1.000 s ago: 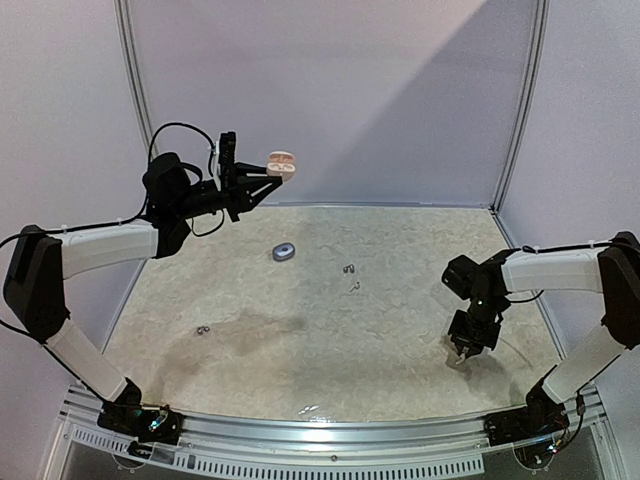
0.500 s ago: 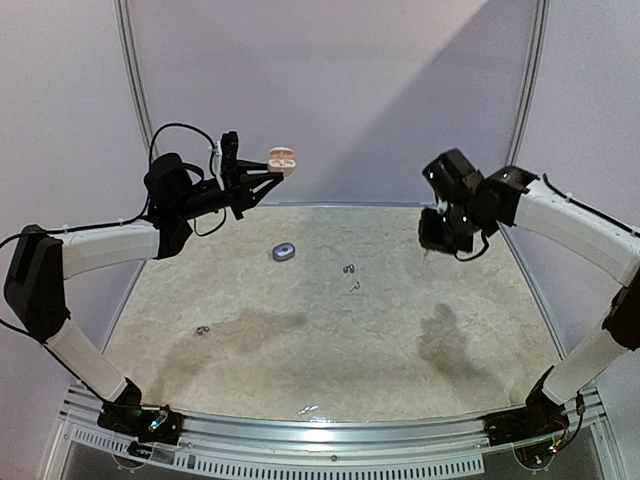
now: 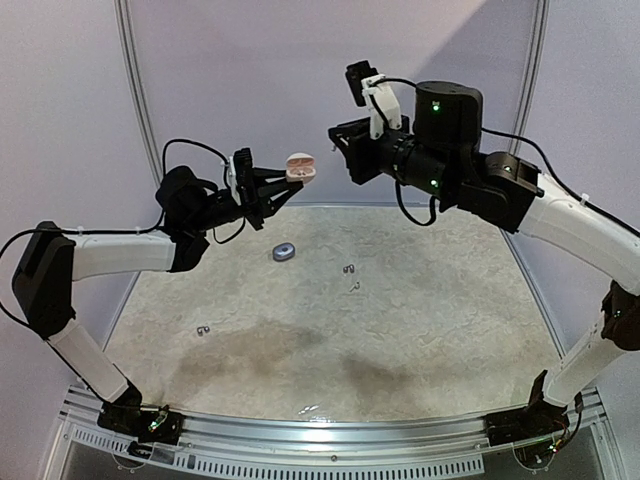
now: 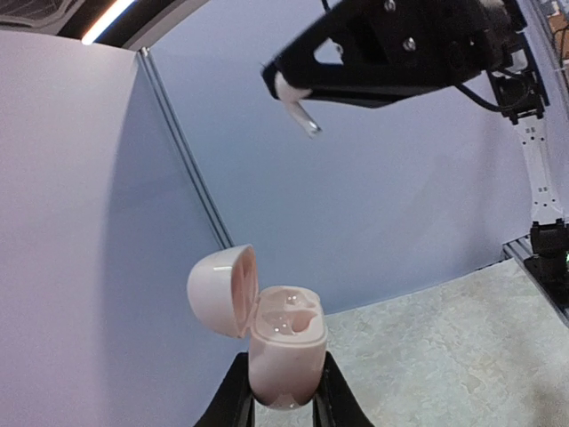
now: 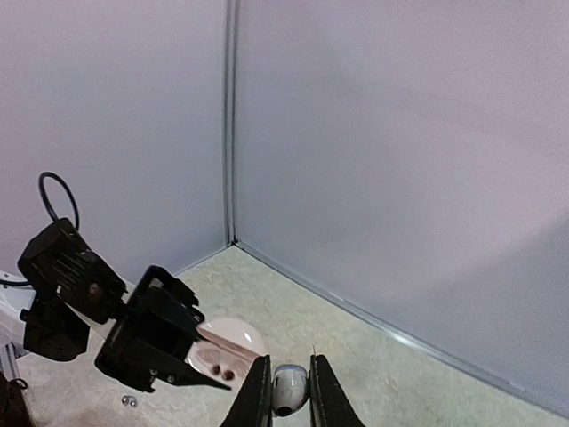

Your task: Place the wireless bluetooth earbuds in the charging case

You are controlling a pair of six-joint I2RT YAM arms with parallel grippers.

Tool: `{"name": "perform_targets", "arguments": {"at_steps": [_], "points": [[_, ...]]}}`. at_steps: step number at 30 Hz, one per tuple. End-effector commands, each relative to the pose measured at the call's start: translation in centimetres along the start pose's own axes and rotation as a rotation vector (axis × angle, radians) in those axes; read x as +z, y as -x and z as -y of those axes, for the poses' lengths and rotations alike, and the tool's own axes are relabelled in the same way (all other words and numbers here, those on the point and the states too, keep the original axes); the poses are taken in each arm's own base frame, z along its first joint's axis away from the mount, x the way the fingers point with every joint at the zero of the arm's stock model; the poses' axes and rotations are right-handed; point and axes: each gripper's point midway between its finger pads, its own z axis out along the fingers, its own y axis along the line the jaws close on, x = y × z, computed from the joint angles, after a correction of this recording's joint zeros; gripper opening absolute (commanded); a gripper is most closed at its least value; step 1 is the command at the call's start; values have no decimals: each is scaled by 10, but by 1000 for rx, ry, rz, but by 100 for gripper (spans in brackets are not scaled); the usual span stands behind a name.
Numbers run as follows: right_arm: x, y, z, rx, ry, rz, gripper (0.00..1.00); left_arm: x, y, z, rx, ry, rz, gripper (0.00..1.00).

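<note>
My left gripper [image 3: 292, 178] is shut on a pale pink charging case [image 3: 301, 167], held in the air at the back left with its lid open. In the left wrist view both sockets of the case [image 4: 284, 342] show bare. My right gripper [image 3: 336, 137] hangs high just right of the case, shut on a whitish earbud [image 5: 289, 390]. Seen from the left wrist, that earbud [image 4: 296, 100] sits above the case with its stem pointing down to the right. The pink case [image 5: 222, 351] lies just left of the right fingers.
A small grey-blue closed case [image 3: 284, 252] lies on the mottled table. Tiny earbud pieces lie at the middle [image 3: 349, 267], just below that [image 3: 355, 287], and at the left [image 3: 203, 330]. Pale walls and metal posts [image 3: 138, 110] enclose the back and sides.
The right arm has swung up from low over the table's front right to high at the back, close to the pink case. The left gripper has shifted slightly right with the case.
</note>
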Motion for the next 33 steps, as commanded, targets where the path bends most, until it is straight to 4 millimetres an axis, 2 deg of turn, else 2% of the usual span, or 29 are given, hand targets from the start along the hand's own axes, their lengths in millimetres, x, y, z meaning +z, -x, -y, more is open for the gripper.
{"name": "perform_targets", "arguments": {"at_steps": [1, 10, 13, 17, 21, 24, 25, 28, 33], "points": [[4, 33, -32, -226, 61, 165, 0, -1, 13, 25, 60, -108, 64, 0], [-3, 19, -62, -340, 153, 266, 0, -5, 26, 34, -36, -172, 98, 0], [-18, 28, -62, -328, 178, 333, 0, -6, 30, 37, -87, -206, 101, 0], [-23, 30, -62, -332, 200, 307, 0, -6, 30, 35, -104, -203, 96, 0], [-19, 38, -41, -217, 90, 270, 0, -3, 20, 8, -56, -30, 66, 0], [-6, 34, -23, -130, -24, 200, 0, -4, 16, -17, 90, 137, 47, 0], [-3, 33, -13, -94, -83, 177, 0, -4, 16, -20, 154, 168, 45, 0], [10, 22, -2, -7, -181, 111, 0, -4, 19, -30, 308, 250, 45, 0], [21, 9, 0, 120, -217, 76, 0, -6, 22, -36, 436, 308, 35, 0]]}}
